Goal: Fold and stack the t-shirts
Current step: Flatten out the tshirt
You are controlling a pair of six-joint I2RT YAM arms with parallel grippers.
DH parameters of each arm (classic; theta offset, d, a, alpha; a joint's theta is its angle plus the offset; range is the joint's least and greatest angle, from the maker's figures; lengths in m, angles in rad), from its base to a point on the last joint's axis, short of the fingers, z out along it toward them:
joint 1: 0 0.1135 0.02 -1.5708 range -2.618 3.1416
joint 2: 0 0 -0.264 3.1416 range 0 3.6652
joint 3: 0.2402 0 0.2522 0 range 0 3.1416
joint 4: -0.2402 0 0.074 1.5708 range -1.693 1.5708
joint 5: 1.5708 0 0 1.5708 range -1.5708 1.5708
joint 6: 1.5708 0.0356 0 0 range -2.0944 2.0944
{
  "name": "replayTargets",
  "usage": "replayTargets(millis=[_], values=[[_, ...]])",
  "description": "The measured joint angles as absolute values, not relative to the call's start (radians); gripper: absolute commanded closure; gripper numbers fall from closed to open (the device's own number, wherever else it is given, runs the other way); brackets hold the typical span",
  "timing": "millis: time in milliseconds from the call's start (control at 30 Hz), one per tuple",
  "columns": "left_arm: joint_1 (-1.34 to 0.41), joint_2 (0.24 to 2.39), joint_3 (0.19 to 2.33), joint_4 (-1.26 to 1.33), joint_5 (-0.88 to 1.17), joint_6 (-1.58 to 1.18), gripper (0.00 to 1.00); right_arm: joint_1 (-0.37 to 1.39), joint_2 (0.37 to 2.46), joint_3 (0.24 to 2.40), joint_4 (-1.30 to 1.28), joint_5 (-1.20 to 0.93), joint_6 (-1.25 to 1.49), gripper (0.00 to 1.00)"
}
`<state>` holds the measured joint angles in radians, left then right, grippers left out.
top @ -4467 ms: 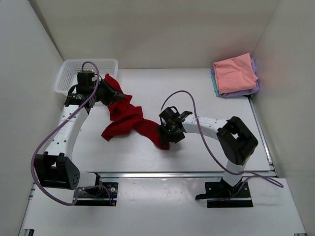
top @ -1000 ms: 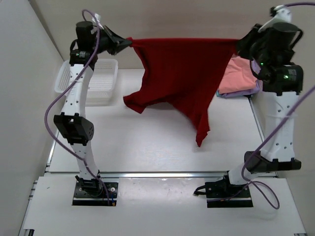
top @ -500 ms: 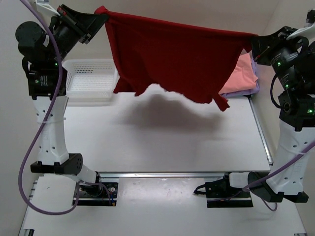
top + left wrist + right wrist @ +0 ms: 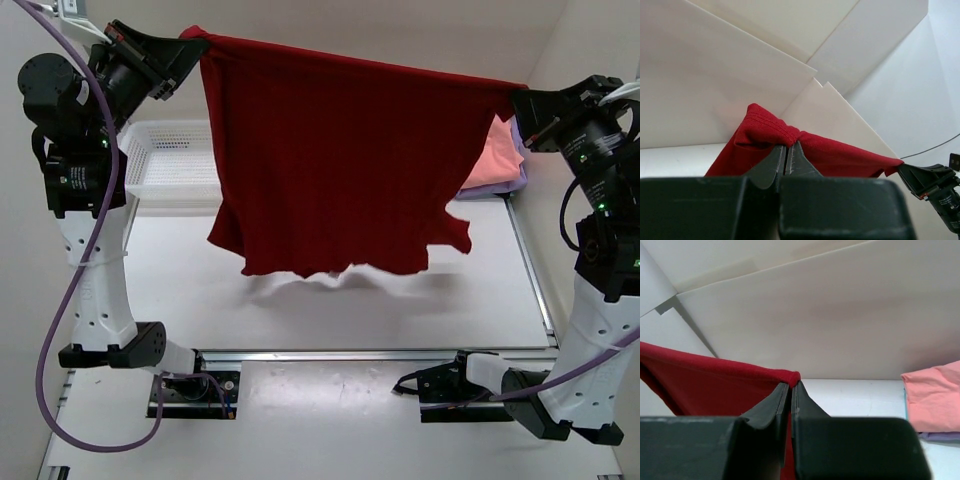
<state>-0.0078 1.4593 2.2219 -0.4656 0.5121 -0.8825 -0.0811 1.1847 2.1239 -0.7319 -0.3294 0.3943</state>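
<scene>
Top view: left gripper [image 4: 192,46] and right gripper [image 4: 520,101] each pinch a corner of the red shirt [image 4: 340,170], hung taut between them, evidently to spread it.
Left wrist: fingers [image 4: 771,166] clamp bunched cloth.
Right wrist: likewise; pink shirt [image 4: 935,390] lies right of the fingers.

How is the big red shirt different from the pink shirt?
The red shirt hangs spread out in the air, pinched by the left hand and right hand; the pink shirt lies folded on a pile. The red shirt is dark, the pink shirt pale. Both are plain cloth.
</scene>
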Motion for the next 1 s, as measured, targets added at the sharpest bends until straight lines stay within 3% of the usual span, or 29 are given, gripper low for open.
replayTargets(millis=[267,467,533,567,600,633,667,700,767,800,900,1000], values=[[-0.047,1.519,2.155,-0.477,0.469,-0.827,1.0,-0.025,1.242,1.993,-0.71,-0.345,0.401,1.0],[-0.083,1.84,2.22,-0.536,0.348,-0.752,1.0,0.041,1.503,1.898,-0.673,-0.274,0.367,1.0],[-0.09,1.969,2.246,-0.543,0.316,-0.746,0.93,0.048,1.637,1.895,-0.671,-0.245,0.36,1.0],[-0.093,2.055,2.259,-0.555,0.304,-0.747,0.7,0.051,1.686,1.901,-0.672,-0.233,0.357,0.83],[-0.094,2.094,2.27,-0.563,0.302,-0.751,0.7,0.051,1.752,1.918,-0.678,-0.214,0.355,0.77],[-0.094,2.16,2.294,-0.577,0.304,-0.764,0.56,0.052,1.838,1.972,-0.712,-0.184,0.348,0.67],[-0.094,2.223,2.315,-0.58,0.307,-0.768,0.47,0.053,1.892,2.016,-0.731,-0.16,0.345,0.59],[-0.091,2.269,2.331,-0.585,0.315,-0.779,0.4,0.054,1.963,2.094,-0.761,-0.124,0.339,0.48],[-0.086,2.336,2.337,-0.6,0.334,-0.799,0.3,0.064,2.071,2.248,-0.801,-0.053,0.322,0.39],[-0.083,2.35,2.337,-0.614,0.341,-0.804,0.26,0.068,2.109,2.311,-0.817,-0.018,0.315,0.37],[-0.075,2.312,2.281,-0.598,0.357,-0.812,0.33,0.101,2.094,2.338,-0.838,0.04,0.296,0.39],[-0.071,2.194,2.155,-0.564,0.373,-0.809,0.37,0.168,1.958,2.175,-0.817,0.031,0.295,0.42]])
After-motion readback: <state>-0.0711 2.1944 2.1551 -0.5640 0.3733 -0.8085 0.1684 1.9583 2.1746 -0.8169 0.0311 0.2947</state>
